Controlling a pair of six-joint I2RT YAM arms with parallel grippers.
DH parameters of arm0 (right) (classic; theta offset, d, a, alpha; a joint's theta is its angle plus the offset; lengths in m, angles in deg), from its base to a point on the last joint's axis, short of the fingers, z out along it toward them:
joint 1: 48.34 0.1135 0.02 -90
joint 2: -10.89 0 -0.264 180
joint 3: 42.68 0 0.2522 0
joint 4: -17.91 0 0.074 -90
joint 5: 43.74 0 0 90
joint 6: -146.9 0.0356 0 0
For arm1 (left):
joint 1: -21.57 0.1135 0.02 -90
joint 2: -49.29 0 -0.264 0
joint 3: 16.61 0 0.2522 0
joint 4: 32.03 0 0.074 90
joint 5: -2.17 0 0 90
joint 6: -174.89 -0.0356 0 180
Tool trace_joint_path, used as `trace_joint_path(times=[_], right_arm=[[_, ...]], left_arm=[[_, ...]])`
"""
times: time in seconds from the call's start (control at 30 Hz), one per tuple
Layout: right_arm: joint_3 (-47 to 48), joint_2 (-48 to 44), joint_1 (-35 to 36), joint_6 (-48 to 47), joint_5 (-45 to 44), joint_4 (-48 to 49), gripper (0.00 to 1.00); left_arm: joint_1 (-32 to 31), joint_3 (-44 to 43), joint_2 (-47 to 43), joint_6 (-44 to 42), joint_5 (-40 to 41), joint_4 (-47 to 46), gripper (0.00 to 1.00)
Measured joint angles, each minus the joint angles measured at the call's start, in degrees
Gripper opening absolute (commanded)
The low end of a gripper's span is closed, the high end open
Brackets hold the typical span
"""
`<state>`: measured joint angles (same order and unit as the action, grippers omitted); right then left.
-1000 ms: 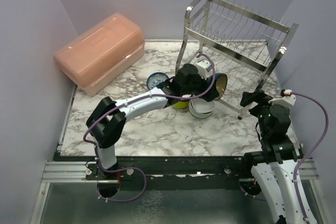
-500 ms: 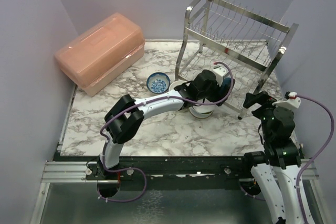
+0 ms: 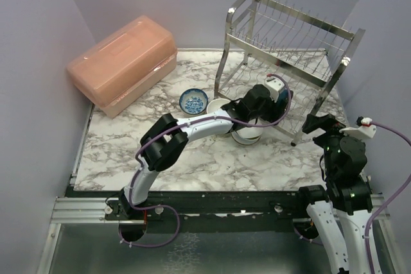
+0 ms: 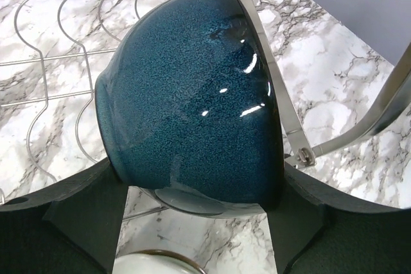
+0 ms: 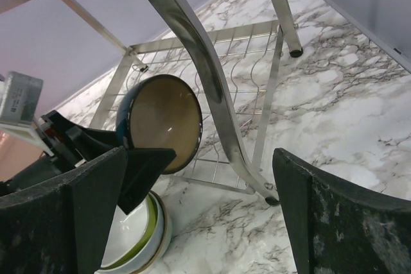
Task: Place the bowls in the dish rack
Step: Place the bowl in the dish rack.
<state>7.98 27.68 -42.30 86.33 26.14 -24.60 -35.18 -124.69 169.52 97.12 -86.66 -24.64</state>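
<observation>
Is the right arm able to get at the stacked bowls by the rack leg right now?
Probably not cleanly. The left gripper, shut on the teal bowl, hangs just above the stacked bowls, and a leg of the dish rack stands partly between them and the open right gripper.

Overhead, close wrist views seemingly share dish rack (image 3: 282, 56).

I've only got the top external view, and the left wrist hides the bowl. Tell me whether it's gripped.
Observer: Yes. The left wrist view shows the left jaws shut on the teal bowl, tipped on its side.
Operator: Tell me where it is against the rack.
Observer: In the right wrist view it stands on edge over the lower wire shelf of the dish rack, tan inside facing that camera.
Operator: Check the right jaws.
Observer: Open, holding nothing.
</observation>
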Motion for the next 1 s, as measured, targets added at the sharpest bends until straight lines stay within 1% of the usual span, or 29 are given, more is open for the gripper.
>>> trace_joint_path(times=[0.53,0.7,1.0], right_arm=[[0.55,-0.63,0.0,-1.05,-0.39,-0.55,1.0],[0.55,-0.66,0.0,-1.31,-0.5,-0.55,1.0],[0.55,-0.74,0.0,-1.97,-1.07,-0.52,1.0]], left_arm=[[-0.96,-6.43,6.82,-0.2,1.46,-3.04,0.0],[-2.14,-8.39,9.22,-2.38,2.75,-3.85,0.0],[-3.5,-8.44,11.45,-6.6,4.31,-4.35,0.0]])
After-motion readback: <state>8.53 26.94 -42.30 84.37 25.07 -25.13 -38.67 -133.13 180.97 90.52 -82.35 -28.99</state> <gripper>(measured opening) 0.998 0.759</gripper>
